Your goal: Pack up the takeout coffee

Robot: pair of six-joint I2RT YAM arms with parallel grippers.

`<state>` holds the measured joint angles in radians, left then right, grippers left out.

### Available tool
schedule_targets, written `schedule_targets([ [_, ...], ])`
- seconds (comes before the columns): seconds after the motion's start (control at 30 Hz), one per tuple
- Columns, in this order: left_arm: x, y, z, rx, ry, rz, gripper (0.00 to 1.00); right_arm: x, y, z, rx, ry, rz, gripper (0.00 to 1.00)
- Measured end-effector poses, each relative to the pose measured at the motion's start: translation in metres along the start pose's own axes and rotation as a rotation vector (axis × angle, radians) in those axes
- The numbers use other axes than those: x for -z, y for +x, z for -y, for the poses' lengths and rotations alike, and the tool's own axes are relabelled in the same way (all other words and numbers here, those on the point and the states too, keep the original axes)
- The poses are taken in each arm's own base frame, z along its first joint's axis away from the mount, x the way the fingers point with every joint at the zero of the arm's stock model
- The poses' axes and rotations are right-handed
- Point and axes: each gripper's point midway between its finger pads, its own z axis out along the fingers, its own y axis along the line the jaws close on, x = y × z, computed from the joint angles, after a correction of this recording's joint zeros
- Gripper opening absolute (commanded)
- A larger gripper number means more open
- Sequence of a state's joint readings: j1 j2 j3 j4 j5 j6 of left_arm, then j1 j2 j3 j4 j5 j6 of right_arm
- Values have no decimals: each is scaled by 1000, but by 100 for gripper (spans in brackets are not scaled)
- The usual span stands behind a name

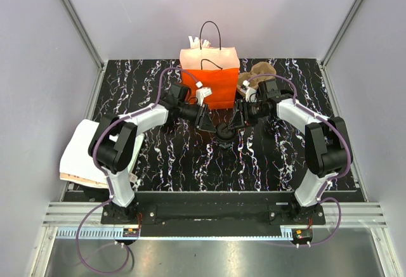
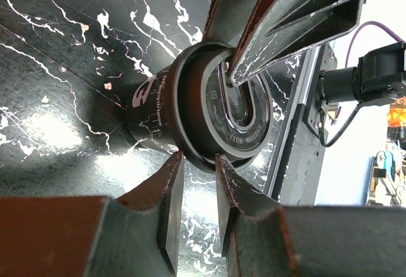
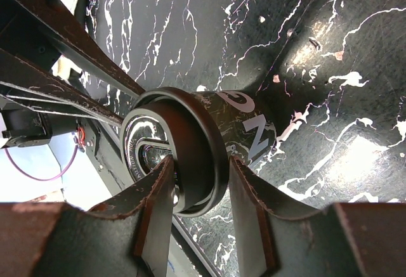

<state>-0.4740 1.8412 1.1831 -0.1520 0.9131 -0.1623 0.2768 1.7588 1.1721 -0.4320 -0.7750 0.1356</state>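
Note:
The takeout coffee, a small black cup with a black lid, stands on the black marbled table in front of the orange paper bag. My left gripper reaches it from the left. In the left wrist view its fingertips pinch the edge of the lid rim with a narrow gap. My right gripper reaches it from the right. In the right wrist view its jaws straddle the lid rim, one finger on the lid top and the other against the cup wall.
The orange bag stands upright and open at the back middle, with white items sticking out of its top. A brown lump lies behind the right arm. A white and tan stack sits on the table's left edge.

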Motion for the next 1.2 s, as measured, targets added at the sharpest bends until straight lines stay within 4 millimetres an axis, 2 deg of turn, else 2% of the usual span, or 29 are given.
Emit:
schedule_targets([
  [0.3,-3,3,-4,16,-11,-29,18,-1,0,0,11,17,3,42],
  [0.37,-3,3,-4,16,-13,-33,23,-1,0,0,13,19,3,41],
  [0.4,-3,3,-4,17,-13,-34,34,-1,0,0,13,20,3,41],
  [0.47,-3,3,-5,9,-18,-34,38,-1,0,-1,15,21,3,41],
  [0.6,-3,3,-10,3,-42,-35,57,-1,0,-1,24,28,5,40],
  [0.9,3,3,-13,-40,-95,-42,70,-2,1,-2,35,36,4,39],
  [1.2,14,-9,2,-97,-104,-13,75,-5,3,-6,51,29,3,38],
])
